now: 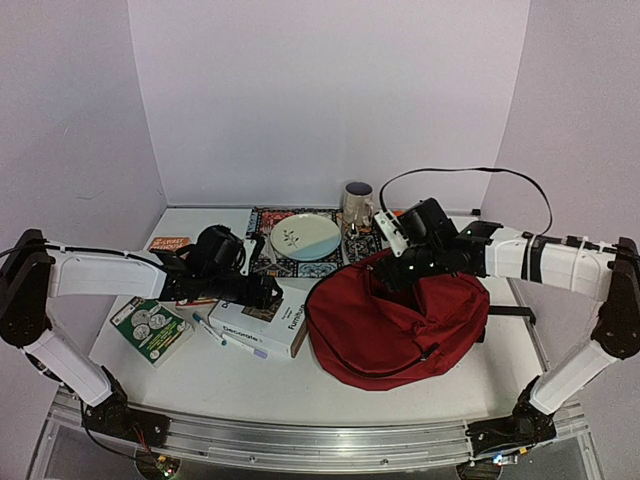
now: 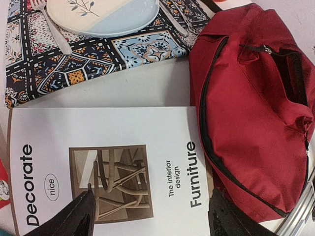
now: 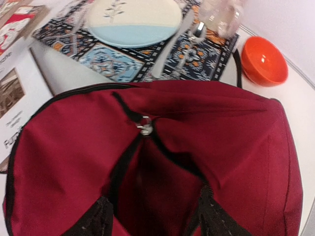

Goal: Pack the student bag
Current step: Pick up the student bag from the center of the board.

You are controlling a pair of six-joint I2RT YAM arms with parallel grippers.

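The student bag (image 1: pixel 390 330), dark red with black zippers, lies at the middle right of the table. Its top zipper stands parted below the metal slider (image 3: pixel 144 125), showing a dark inside. My right gripper (image 3: pixel 153 223) hovers open just over that gap, empty, and shows at the bag's top in the top view (image 1: pixel 400 268). A white book (image 2: pixel 123 162) titled "Decorate Furniture" lies flat against the bag's left side (image 2: pixel 256 98). My left gripper (image 2: pixel 152 216) is open above the book's cover, one finger near the edge beside the bag, and holds nothing.
Behind the bag lies a patterned placemat (image 1: pixel 262 255) with a plate (image 1: pixel 305 237), cutlery and a mug (image 1: pixel 357 203). An orange bowl (image 3: pixel 264 60) sits at the back right. A green booklet (image 1: pixel 150 328), a pen (image 1: pixel 215 330) and an orange card (image 1: pixel 170 243) lie left of the book.
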